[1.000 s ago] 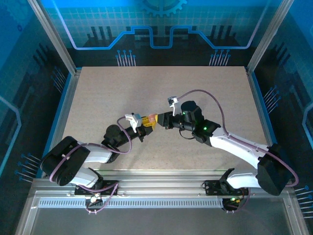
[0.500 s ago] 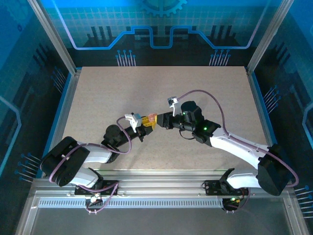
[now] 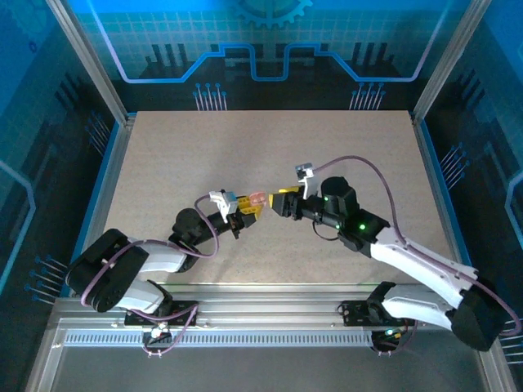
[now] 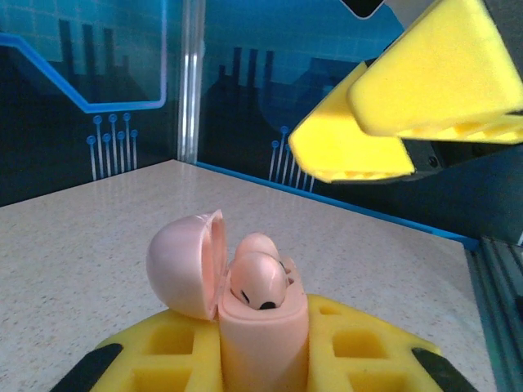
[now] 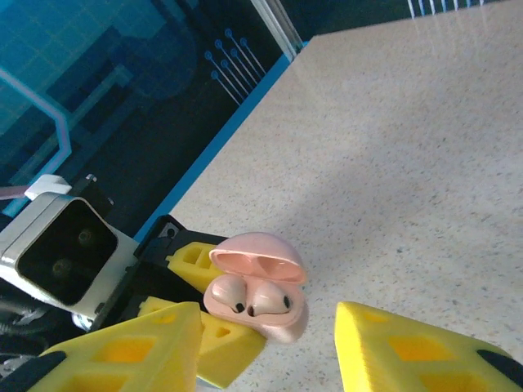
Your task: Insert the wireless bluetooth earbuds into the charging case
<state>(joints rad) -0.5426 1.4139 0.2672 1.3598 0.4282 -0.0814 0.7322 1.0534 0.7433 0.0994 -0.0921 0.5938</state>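
– Two earbuds, glossy pale pink and rounded like pebbles, each with a small dark spot, sit side by side in the charging case. Agreed?
– Agreed. That case is a smooth pink puck, and its domed lid is hinged open, tipped toward 9 o'clock in the left wrist view.
– Who holds it?
– The left gripper. Its yellow jaws, moulded with square pockets, are closed on the case body from both sides, and the case stands upright.
– And the right gripper?
– Jaws parted, nothing between them. Its blocky matte-yellow fingers hang at 1 o'clock from the case, apart from it.
– Where on the worktop?
– Over about the middle of the speckled beige surface. The left arm reaches in from 8 o'clock, the right from 4 o'clock.
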